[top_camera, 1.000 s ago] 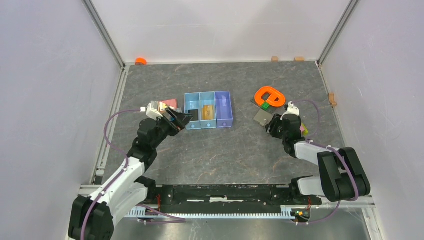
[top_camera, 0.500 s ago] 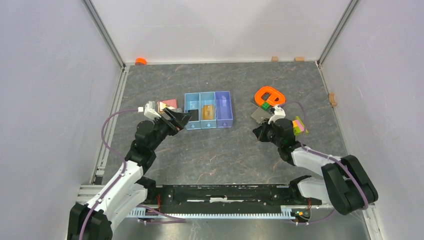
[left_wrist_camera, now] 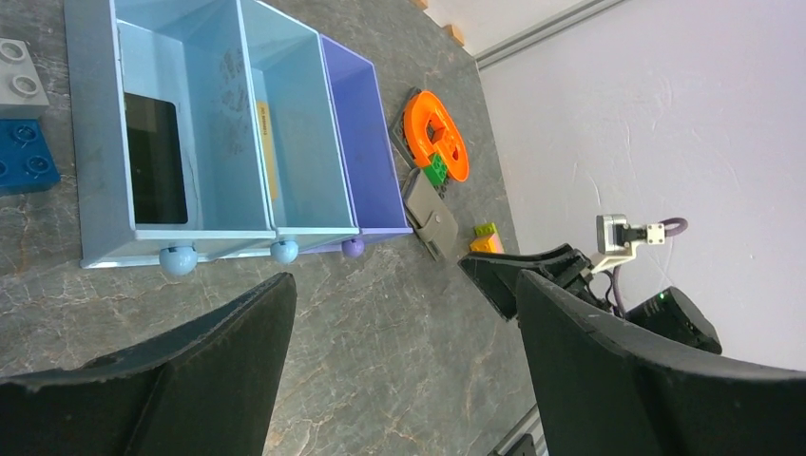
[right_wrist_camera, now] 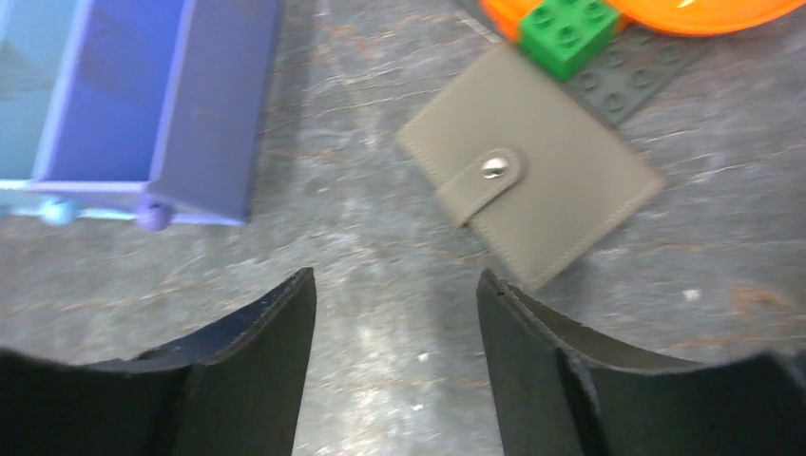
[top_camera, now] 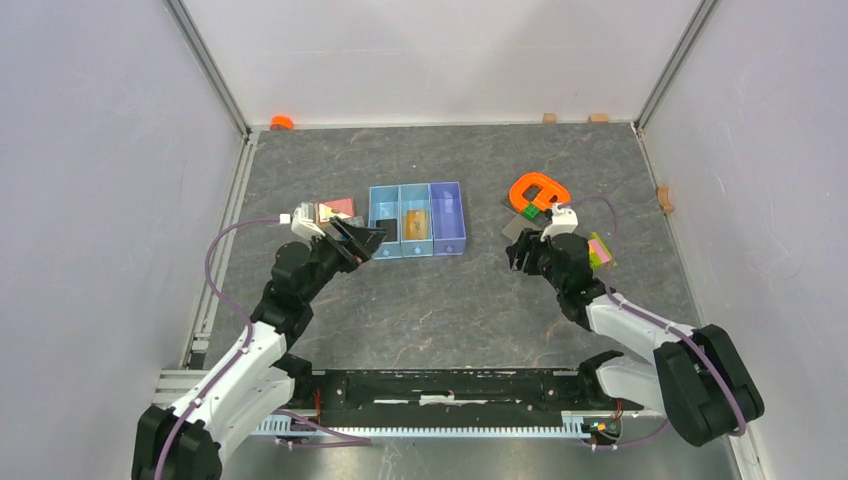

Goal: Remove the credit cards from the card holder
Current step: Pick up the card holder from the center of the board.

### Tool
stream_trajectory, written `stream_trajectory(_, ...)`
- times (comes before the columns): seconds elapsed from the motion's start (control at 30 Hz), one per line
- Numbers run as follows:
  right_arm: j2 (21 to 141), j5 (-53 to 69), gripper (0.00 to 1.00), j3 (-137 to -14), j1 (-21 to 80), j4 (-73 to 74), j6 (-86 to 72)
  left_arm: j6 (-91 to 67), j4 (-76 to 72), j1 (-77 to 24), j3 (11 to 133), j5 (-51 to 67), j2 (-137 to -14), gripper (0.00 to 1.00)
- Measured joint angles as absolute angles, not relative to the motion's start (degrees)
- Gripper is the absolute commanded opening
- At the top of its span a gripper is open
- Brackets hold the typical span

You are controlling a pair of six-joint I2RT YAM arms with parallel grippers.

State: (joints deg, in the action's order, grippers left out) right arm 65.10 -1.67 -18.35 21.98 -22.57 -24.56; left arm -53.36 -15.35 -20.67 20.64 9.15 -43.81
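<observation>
Left jaws released, empty | right jaws released, empty | card holder (right_wrist_camera: 529,190) snapped shut, upper right of right wrist view | risk: we may shove it against the green brick (right_wrist_camera: 568,36) unopened.

Grey-taupe card holder (right_wrist_camera: 561,190), folded shut and snapped closed, lying flat on tabletop (right_wrist_camera: 380,247), skewed diagonal, just beside green brick (right_wrist_camera: 568,33).
</observation>
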Motion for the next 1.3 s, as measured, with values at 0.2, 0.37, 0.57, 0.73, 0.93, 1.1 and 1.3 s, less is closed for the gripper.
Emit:
stream_trajectory(0.2, 72.1, -9.8, 0.85, -25.6, 20.4, -17.1, -22.7, -52.6, -15.4, -21.4, 20.7, 9.1, -44.9, 0.91)
stream_trajectory(0.37, 79.6, -13.5, 0.87, -34.2, 18.9, -14.3, -21.0, -52.2, -15.3, -22.3, 20.8, 9.0, -45.4, 0.91)
stream_trajectory(0.57, 90.6, -7.9, 0.93, -42.2, 13.2, -12.8, -20.1, -51.5, -15.0, -22.5, 21.6, 9.0, -45.3, 0.91)
stream_trajectory(0.73, 94.0, -2.1, 0.83, -42.3, 12.3, -11.9, -20.3, -51.0, -15.0, -22.8, 22.0, 8.9, -44.2, 0.91)
stream_trajectory(0.93, 92.0, 1.5, 0.76, -36.1, 15.4, -18.9, -22.5, -50.9, -14.9, -23.2, 22.3, 9.0, -44.5, 0.91)
stream_trajectory(1.1, 87.9, 1.4, 0.78, -31.8, 18.6, -19.5, -23.0, -50.8, -14.9, -24.0, 22.9, 9.0, -46.0, 0.91)
stream_trajectory(1.3, 86.7, 1.7, 0.92, -31.0, 19.6, -19.0, -23.2, -50.1, -14.9, -24.6, 23.5, 9.1, -48.9, 0.91)
